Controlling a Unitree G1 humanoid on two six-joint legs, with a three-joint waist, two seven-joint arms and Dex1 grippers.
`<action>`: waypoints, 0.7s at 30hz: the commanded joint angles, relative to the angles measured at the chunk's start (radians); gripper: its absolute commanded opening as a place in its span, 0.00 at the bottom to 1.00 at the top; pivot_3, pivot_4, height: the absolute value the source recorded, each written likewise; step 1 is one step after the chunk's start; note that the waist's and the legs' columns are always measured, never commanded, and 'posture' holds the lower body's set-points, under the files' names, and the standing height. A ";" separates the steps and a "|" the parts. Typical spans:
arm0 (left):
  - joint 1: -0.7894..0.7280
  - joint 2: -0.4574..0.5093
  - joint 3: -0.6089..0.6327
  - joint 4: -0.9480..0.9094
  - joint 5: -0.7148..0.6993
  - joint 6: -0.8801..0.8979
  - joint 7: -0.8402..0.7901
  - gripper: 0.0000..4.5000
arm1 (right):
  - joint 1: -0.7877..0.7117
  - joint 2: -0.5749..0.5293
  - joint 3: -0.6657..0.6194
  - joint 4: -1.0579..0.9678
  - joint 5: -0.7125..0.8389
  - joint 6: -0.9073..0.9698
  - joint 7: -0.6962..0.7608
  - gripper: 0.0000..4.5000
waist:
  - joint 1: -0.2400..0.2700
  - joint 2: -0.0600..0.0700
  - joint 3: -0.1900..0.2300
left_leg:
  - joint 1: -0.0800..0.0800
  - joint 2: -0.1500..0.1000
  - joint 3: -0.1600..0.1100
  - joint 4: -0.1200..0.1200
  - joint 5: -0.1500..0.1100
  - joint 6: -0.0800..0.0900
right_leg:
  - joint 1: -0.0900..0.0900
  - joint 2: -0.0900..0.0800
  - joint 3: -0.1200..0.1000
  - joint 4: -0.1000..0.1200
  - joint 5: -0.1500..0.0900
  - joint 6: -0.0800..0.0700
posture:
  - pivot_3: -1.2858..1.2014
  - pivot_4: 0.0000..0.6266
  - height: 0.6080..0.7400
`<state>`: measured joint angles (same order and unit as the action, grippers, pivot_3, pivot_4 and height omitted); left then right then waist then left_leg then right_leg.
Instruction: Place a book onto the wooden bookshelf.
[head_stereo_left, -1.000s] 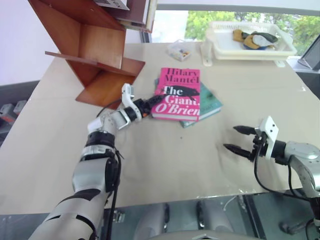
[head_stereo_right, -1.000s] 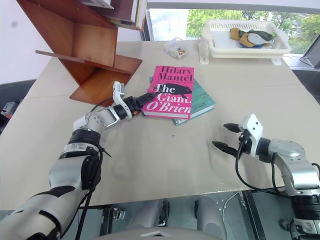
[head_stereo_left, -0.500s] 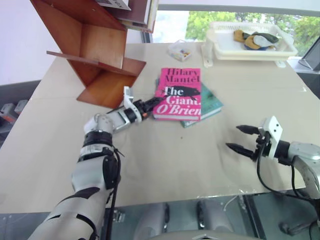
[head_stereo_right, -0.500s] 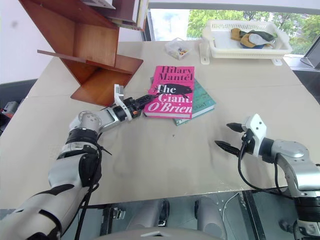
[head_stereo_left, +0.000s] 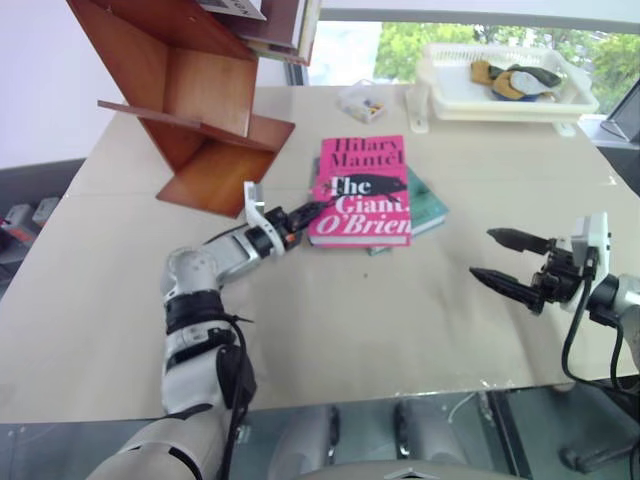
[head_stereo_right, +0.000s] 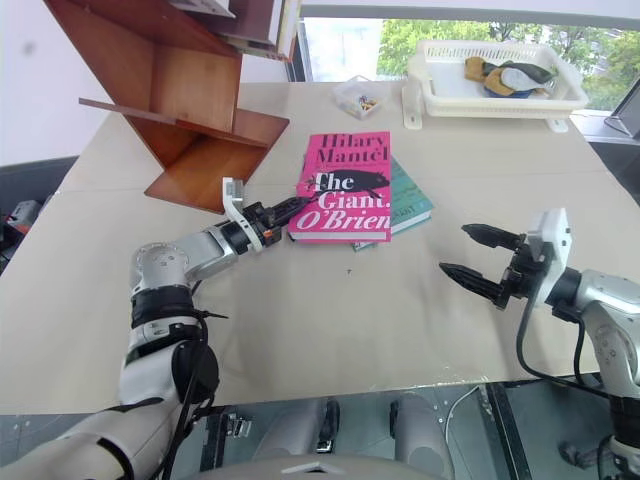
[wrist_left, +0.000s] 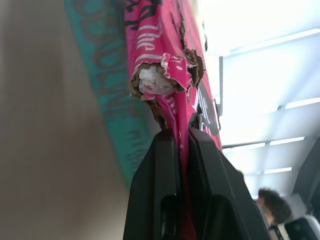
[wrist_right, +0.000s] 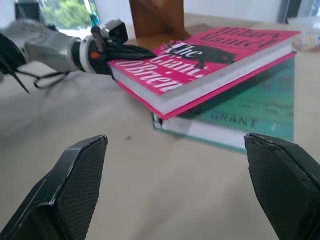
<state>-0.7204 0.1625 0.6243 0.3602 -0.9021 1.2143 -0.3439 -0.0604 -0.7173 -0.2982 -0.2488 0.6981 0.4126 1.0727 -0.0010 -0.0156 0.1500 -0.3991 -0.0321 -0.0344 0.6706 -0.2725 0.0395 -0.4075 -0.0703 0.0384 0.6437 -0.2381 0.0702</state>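
Clamped tight on the near left corner of the book (head_stereo_left: 361, 192), my left gripper (head_stereo_left: 305, 212) pinches the torn pink cover between its two black fingers (wrist_left: 160, 190), which the wrist view shows pressed together on the frayed edge. That pink hardcover lies face up at the centre of the table (head_stereo_left: 330, 330), resting on top of a teal-green book (head_stereo_left: 428, 204) whose edge pokes out at about 3 o'clock from it; in my right wrist view the pink one's gripped corner sits tilted up off the teal one. My right gripper (head_stereo_left: 505, 262) hangs above the table at roughly 4 o'clock from the books, well apart from them, its fingers spread wide and holding nothing. At 10 o'clock from the pink book stands the wooden bookshelf (head_stereo_left: 190, 95), its reddish-brown angled panels near but not touching the book. At 1 o'clock, by the table's far edge, sits a white basket tray (head_stereo_left: 505, 98), with a small clear box (head_stereo_left: 359, 102) at 12 o'clock
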 joint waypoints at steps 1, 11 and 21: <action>0.033 -0.080 0.051 -0.130 -0.011 -0.053 0.214 0.00 | 0.027 -0.029 -0.063 -0.067 0.053 0.011 0.018 1.00 | 0.007 0.000 0.000 | 0.000 0.000 0.000 0.000 0.000 0.000 | 0.000 0.000 0.001 0.000 0.000 0.000 | 0.52 0.24 1.00; 0.147 -0.317 0.066 -0.385 -0.172 -0.032 0.583 0.99 | 0.038 -0.057 -0.081 -0.070 0.065 0.020 0.008 1.00 | 0.016 -0.001 -0.001 | 0.000 0.000 0.000 0.000 0.000 0.000 | 0.001 0.000 0.001 0.000 0.000 0.000 | 0.52 0.24 1.00; 0.230 -0.269 -0.061 -0.434 -0.393 0.083 0.544 0.99 | 0.026 -0.058 -0.071 -0.069 0.062 0.025 -0.006 1.00 | 0.016 -0.001 -0.001 | 0.001 -0.001 0.001 0.001 0.000 0.000 | 0.001 0.005 0.000 0.000 0.000 0.000 | 0.52 0.24 1.00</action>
<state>-0.5109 -0.1139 0.6062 -0.0319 -1.2372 1.2663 0.2229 -0.0279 -0.7610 -0.3429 -0.2901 0.7459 0.4349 1.0702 0.0150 -0.0169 0.1493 -0.3979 -0.0329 -0.0334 0.6711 -0.2722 0.0394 -0.4062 -0.0647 0.0384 0.6434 -0.2381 0.0702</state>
